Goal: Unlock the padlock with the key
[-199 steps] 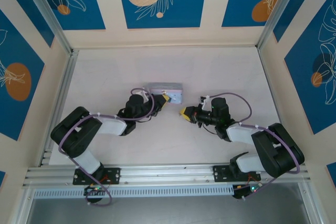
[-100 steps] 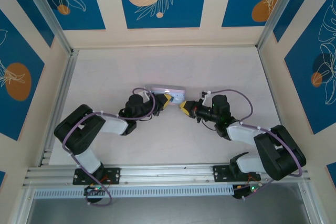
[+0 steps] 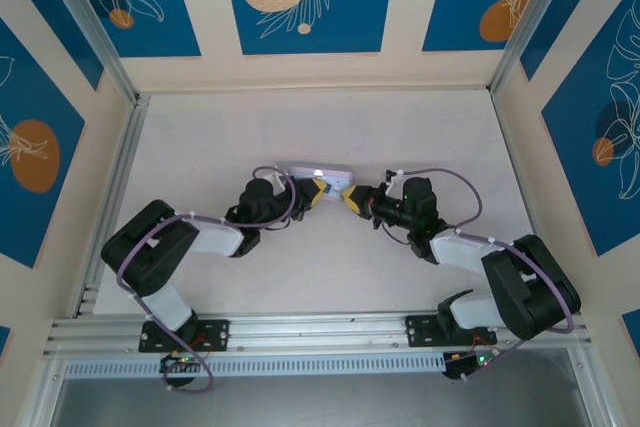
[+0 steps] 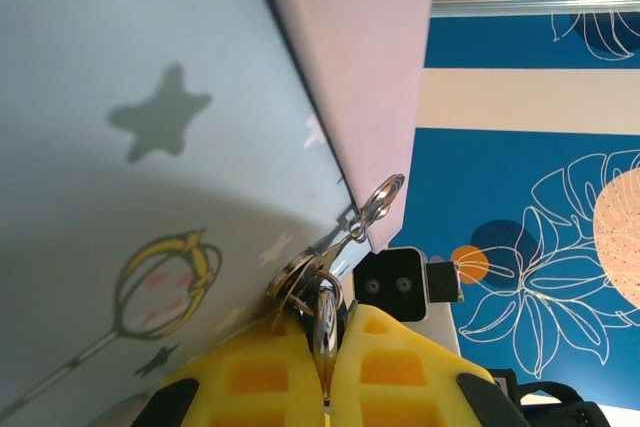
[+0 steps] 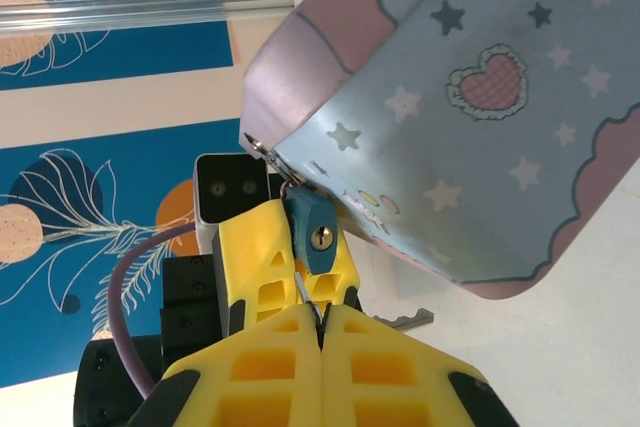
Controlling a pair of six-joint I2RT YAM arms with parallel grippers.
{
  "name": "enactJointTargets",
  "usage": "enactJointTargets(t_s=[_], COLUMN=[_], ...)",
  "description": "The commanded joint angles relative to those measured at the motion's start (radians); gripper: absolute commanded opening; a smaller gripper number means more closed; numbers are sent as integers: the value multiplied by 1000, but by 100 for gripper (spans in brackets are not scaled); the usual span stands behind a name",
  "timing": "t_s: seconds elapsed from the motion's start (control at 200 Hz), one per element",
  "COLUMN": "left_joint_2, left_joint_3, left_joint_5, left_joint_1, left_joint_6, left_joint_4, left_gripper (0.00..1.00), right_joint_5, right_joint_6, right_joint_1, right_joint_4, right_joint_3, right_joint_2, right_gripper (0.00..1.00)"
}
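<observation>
The tiny blue padlock (image 5: 318, 235) hangs from the hasp at the corner of the pale blue patterned tin (image 5: 480, 117), its keyhole facing the right wrist camera. My left gripper (image 3: 318, 193) is shut on it; in the left wrist view its yellow fingers (image 4: 270, 367) pinch the silvery shackle (image 4: 326, 319) under the tin (image 4: 150, 97). My right gripper (image 5: 320, 315) is shut on the key (image 5: 303, 289), a thin sliver whose tip sits just below the padlock. In the top view the right gripper (image 3: 350, 197) almost meets the left one.
A second small key (image 5: 405, 321) hangs in the air beside my right fingers. The tin (image 3: 315, 173) sits mid-table, tipped up on edge behind both grippers. Aluminium rails and patterned blue walls enclose the table.
My right gripper has moved up and slightly away, closing the gap to the left gripper and padlock. The tin has tilted further up on edge. The left gripper has barely shifted.
</observation>
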Motion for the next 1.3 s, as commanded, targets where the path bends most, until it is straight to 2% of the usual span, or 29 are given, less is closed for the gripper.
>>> enactJointTargets(t_s=[0.0,0.525,1.295], left_joint_2=[-33,-32,-28], left_joint_3=[23,26,21], left_joint_5=[8,8,11], left_joint_1=[8,6,6], left_joint_6=[17,15,11], left_joint_4=[31,29,42], left_gripper=[0,0,0], right_joint_5=[51,110,113], right_joint_6=[38,61,69], right_joint_1=[18,54,74], right_joint_4=[36,60,81], right_joint_3=[19,29,62], right_joint_2=[13,63,113], right_gripper=[0,0,0])
